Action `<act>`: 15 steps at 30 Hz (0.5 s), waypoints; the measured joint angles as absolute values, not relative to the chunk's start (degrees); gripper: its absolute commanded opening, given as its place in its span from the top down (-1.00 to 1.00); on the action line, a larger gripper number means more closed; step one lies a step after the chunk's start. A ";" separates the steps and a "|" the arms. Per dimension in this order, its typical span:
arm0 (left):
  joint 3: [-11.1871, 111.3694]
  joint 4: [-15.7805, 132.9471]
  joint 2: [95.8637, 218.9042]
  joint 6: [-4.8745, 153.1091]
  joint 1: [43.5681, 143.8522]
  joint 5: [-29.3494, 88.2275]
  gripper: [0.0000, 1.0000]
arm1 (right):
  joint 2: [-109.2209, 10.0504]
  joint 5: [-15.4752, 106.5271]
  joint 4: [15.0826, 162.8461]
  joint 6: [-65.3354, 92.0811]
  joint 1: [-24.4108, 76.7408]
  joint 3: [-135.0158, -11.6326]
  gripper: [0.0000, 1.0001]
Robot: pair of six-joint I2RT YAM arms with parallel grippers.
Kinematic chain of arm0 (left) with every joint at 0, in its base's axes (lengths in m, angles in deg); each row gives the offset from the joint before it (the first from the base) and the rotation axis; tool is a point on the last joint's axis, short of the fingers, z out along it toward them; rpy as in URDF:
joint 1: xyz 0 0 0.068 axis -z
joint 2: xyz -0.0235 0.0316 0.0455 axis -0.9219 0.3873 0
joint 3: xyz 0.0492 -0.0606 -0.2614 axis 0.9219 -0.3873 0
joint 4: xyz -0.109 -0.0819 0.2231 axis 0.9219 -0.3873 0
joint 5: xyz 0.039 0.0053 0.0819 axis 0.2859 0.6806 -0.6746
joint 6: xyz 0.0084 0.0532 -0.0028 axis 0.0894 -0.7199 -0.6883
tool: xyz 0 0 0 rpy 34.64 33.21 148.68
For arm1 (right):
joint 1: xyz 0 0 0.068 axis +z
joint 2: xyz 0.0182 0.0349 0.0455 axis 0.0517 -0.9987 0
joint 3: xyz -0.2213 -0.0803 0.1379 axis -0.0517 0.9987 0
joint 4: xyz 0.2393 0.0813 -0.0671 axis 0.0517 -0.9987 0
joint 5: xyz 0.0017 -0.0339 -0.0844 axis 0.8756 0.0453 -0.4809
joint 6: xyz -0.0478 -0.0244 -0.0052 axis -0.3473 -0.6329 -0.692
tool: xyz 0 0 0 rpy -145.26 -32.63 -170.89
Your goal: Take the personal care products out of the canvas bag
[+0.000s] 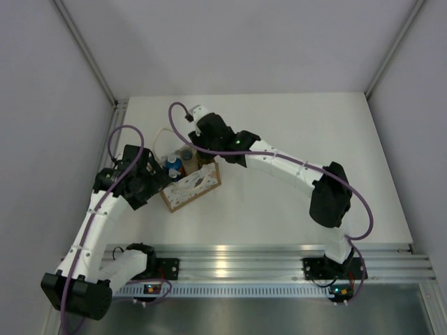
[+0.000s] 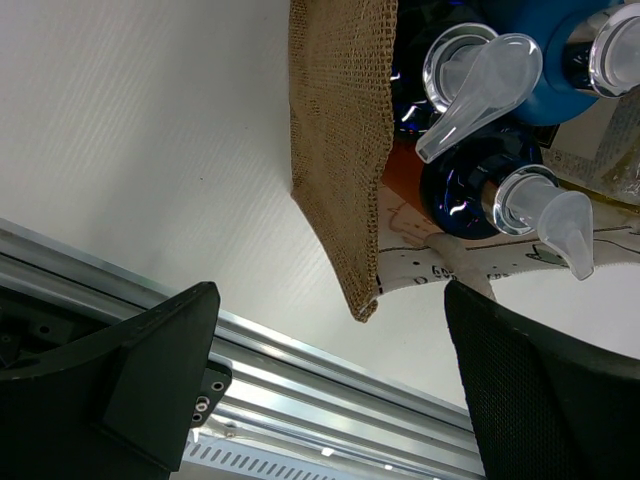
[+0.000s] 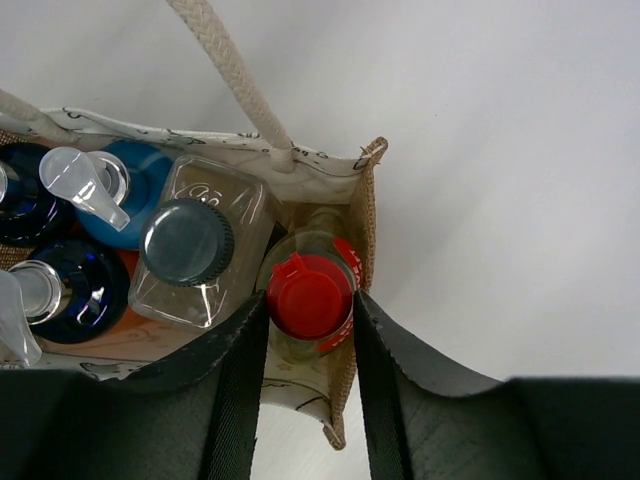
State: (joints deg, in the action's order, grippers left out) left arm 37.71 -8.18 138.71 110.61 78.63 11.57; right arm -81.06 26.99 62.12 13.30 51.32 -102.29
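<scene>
red-capped bottle point(image 3: 310, 296) tight between grey-capped bottle point(image 3: 188, 243), canvas bag point(image 3: 367, 235) wall

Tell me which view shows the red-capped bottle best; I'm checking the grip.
Right wrist: the right gripper straddles the red-capped bottle, cap unobstructed, in the canvas bag's corner. Top view: the arm covers it. Left wrist: not visible.

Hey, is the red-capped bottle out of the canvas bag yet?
No, the red-capped bottle sits inside the canvas bag, in its corner, between the fingers of the right gripper.

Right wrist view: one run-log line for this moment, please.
right gripper: jaws closing on red-capped bottle, inside canvas bag | left gripper: jaws open, beside bag | removed: none yet
</scene>
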 measured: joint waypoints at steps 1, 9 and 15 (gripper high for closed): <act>37.71 -8.16 138.71 110.61 78.63 11.59 -0.97 | -81.06 26.99 62.12 13.39 51.32 -102.20 0.29; 37.71 -8.18 138.69 110.61 78.63 11.59 -0.97 | -81.06 27.03 62.27 13.65 51.39 -101.94 0.99; 37.71 -8.18 138.23 110.61 78.63 11.57 -0.97 | -81.06 27.01 62.29 13.61 51.41 -101.94 1.00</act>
State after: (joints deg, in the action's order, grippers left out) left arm 37.71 -8.18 138.23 110.61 78.63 11.57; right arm -81.06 27.01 62.29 13.61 51.41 -101.94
